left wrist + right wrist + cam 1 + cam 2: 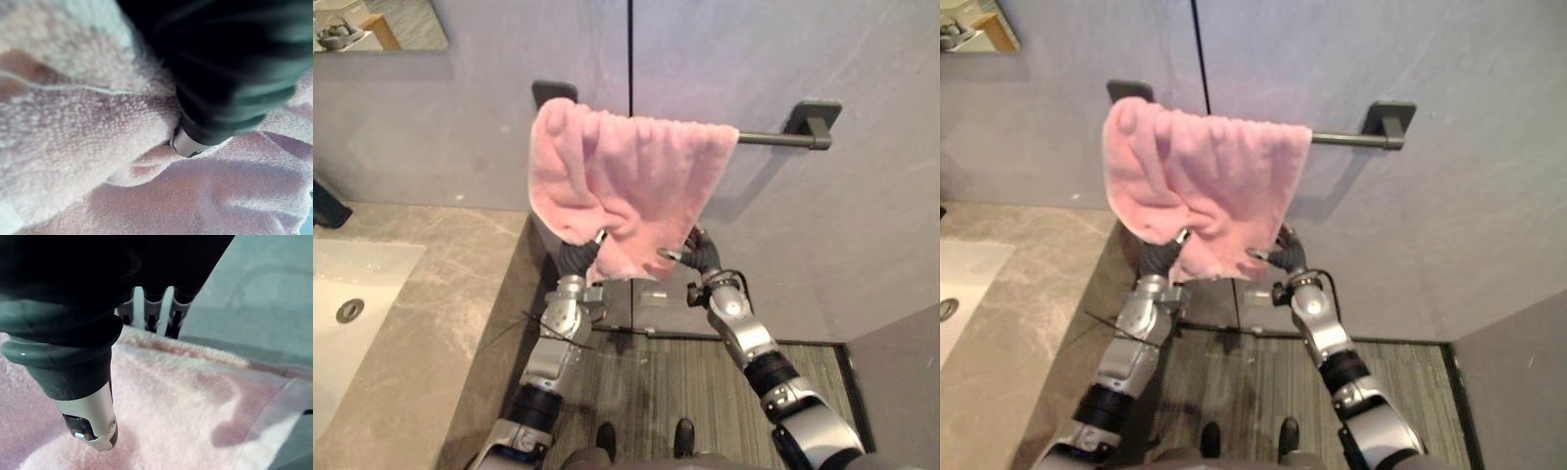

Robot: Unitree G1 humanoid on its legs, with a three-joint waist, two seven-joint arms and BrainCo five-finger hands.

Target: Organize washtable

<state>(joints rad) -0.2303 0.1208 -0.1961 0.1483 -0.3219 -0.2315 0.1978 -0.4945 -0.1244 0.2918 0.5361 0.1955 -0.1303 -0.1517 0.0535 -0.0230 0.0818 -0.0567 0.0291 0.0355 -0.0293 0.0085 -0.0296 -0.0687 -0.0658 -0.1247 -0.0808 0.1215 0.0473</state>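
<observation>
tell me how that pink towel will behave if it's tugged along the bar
Likely floppy: the pink towel hangs in bunched folds over the towel bar. Probably light and grippy, given its fluffy pile. A tug from the left hand or right hand might drag it off, since it hangs lopsided.

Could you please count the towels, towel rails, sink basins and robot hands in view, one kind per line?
pink towel: 1
towel rail: 1
sink basin: 1
robot hands: 2, the left hand and the right hand
Total: 5
</observation>
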